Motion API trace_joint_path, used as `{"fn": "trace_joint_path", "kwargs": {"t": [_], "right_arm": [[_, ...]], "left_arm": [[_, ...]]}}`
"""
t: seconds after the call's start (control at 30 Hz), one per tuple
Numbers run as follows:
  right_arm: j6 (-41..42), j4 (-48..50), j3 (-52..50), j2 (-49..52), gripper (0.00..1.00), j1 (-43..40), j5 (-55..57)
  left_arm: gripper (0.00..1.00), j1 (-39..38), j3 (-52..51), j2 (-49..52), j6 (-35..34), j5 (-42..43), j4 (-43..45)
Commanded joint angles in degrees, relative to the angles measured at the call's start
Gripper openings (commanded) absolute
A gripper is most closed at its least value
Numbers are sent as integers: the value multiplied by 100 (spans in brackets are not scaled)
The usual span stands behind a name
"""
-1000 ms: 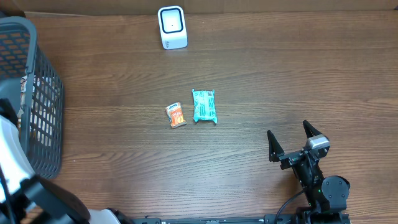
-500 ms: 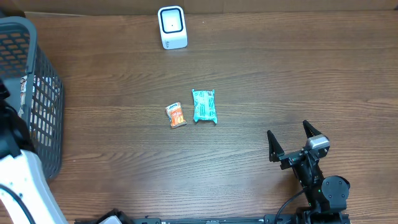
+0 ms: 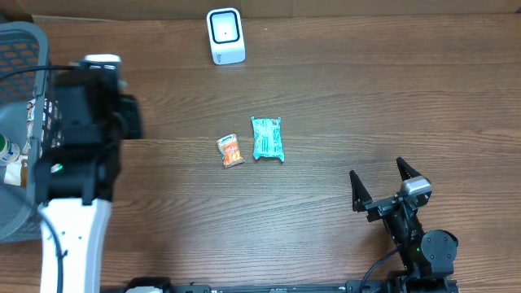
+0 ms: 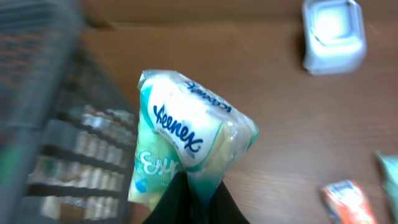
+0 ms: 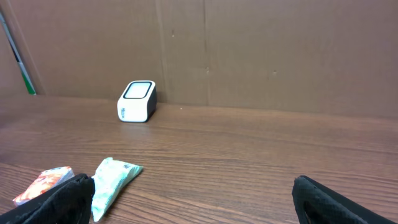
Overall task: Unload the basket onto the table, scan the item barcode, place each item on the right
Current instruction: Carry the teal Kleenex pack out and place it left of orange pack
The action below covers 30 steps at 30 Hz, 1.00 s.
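Overhead: the left arm (image 3: 80,138) hangs over the basket (image 3: 20,31) at the worktop's (image 3: 366,98) left edge. The scanner (image 3: 225,36) stands at the far edge, and an orange packet (image 3: 231,150) and a teal packet (image 3: 267,138) lie mid-worktop.

Left wrist: the left jaws pinch the lower edge of a Kleenex tissue pack (image 4: 186,143), held up beside the basket.

Right wrist: the right jaws stand spread wide.

Looks like a test lab done up as a pretend shop till. Brown cardboard wall (image 5: 249,50) behind a plain wood table (image 3: 342,89). White barcode scanner (image 3: 225,35), grey shop basket (image 3: 20,32) w/ goods in it, & small packs: orange snack pack (image 3: 231,150), teal pack (image 3: 267,138), Kleenex tissue pack (image 4: 186,143). Left robot arm (image 3: 77,171) & right robot arm (image 3: 415,236) sit at the table.
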Motion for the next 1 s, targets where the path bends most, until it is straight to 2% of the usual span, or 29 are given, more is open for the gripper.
{"fn": "trace_joint_path", "kwargs": {"t": [0.0,0.27,0.47,0.63,0.87,0.9,0.97], "right_arm": [[-7,31,-61,-61,100,0,39],[-7,31,-61,-61,100,0,39],[-7,31,-61,-61,100,0,39],[-7,31,-61,-61,100,0,39],[-7,31,-61,-61,100,0,39],[-7,31,-61,-61,100,0,39],[-7,31,-61,-61,100,0,39]], "left_arm": [[4,-470,28,323,-544,57,-214],[4,-1110,28,1364,-1716,151,-732],[4,-1458,28,2253,-2035,575,-866],[4,-1720,28,2990,-2664,581,-868],[5,-2022,28,3724,-2710,684,-861],[11,-2037,28,3777,-2710,684,-859],[38,-2044,28,3853,-2710,684,-839]]}}
